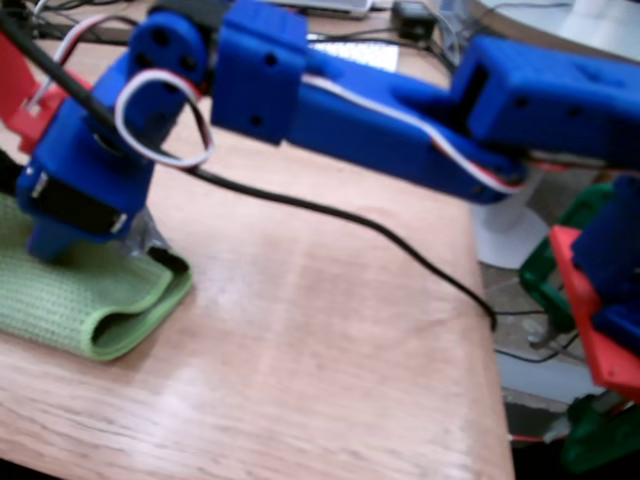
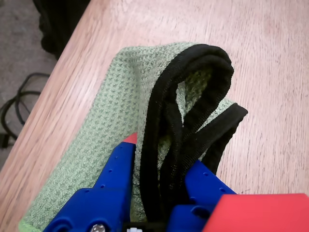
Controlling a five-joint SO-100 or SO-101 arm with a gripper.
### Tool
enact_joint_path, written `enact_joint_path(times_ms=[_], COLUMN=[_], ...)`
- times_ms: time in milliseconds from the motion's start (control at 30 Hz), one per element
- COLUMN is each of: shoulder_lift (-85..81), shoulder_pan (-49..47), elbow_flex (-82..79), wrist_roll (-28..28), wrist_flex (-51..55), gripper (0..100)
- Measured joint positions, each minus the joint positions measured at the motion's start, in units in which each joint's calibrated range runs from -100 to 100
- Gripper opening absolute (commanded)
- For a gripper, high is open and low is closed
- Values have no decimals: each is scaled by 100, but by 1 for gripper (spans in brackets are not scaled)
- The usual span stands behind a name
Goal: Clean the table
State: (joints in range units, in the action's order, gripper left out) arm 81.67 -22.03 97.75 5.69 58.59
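Table (image 1: 330, 340): light reddish-brown wood with visible grain, its right edge running down to the bottom of the fixed view. Lying on it: a green waffle-weave cloth (image 1: 95, 295) with black edging, folded over, at 9 o'clock near the table's edge; a black cable (image 1: 330, 215) crossed the top from centre toward 3 o'clock.

No text, label, brand, number or sign can be read in either view. The blue arm parts, the green cloth and the wooden table carry no legible markings, and the items at the far edge of the fixed view are too blurred to read
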Motion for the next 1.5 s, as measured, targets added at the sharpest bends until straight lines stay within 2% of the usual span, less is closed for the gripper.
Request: enact_joint_path(times_ms=[400, 767, 1033, 1267, 1433, 1500], shoulder_lift=[1228, 1409, 1383, 1375, 1349, 1038], shoulder_pan=[254, 3692, 5561, 7825, 8530, 8812], elbow_flex=[198, 180, -478, -505, -505, -577], wrist_roll=[0, -10, -10, -10, 44, 308], wrist_flex=[-190, -190, -199, -199, -166, 290], gripper=[1, 1, 1, 1, 1, 1])
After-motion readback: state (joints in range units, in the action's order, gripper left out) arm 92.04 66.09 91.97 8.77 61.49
